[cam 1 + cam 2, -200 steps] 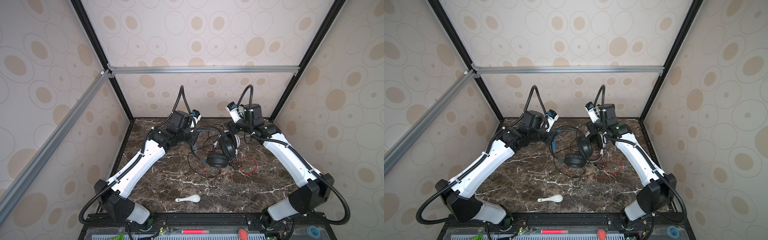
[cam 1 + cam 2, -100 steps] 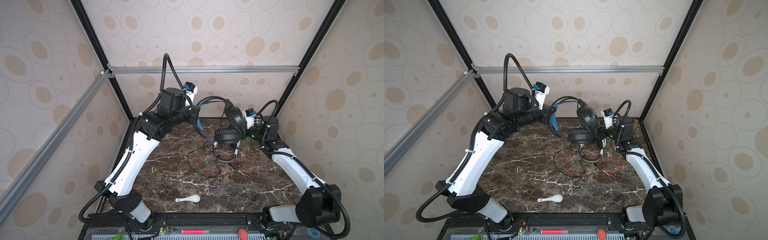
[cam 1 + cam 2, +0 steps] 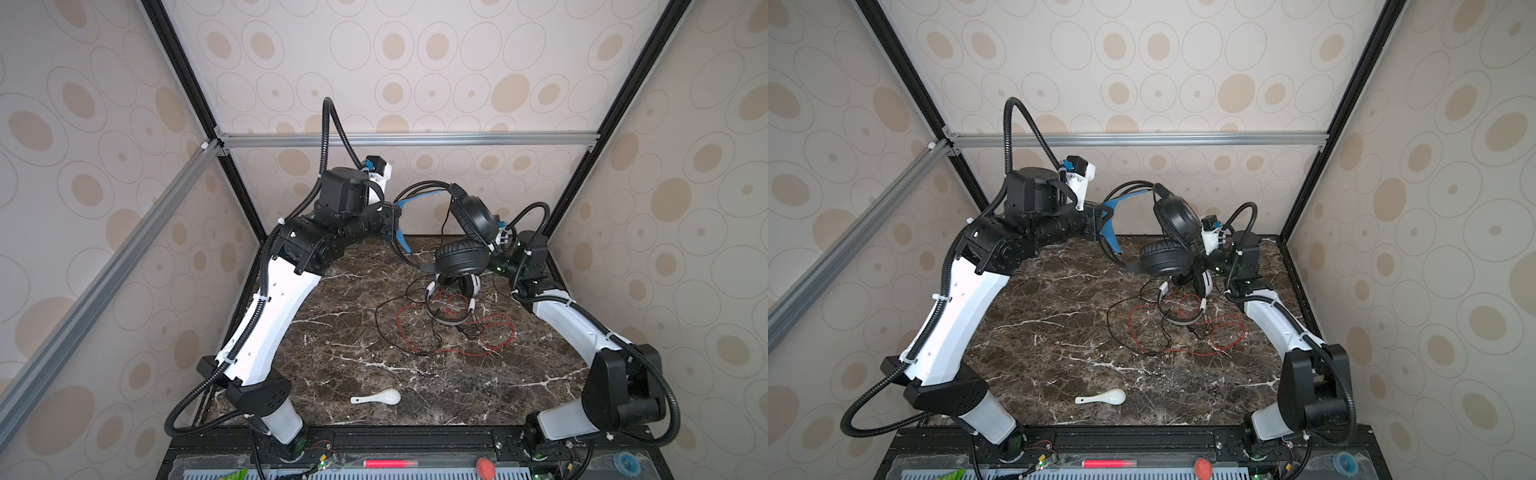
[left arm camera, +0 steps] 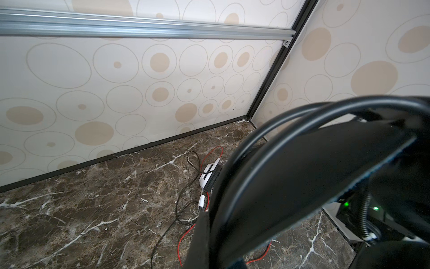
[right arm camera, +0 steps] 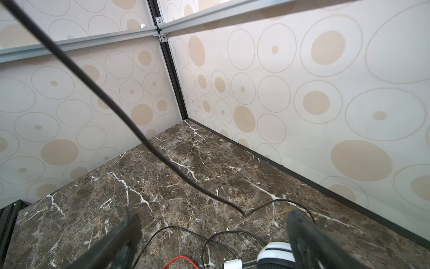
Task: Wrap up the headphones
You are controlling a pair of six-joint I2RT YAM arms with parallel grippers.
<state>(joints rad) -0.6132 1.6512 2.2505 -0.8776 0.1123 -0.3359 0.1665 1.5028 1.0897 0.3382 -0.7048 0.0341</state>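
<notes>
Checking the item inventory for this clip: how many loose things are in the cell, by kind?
Headsets: 2, the black headset and the white headset
Spoons: 1, the white spoon
Total: 3

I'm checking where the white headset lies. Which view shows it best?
A top view: the white headset lies on the table, its band in sight, partly hidden by the black headset. The left wrist view shows just one white earcup; the right wrist view only a white edge.
</notes>
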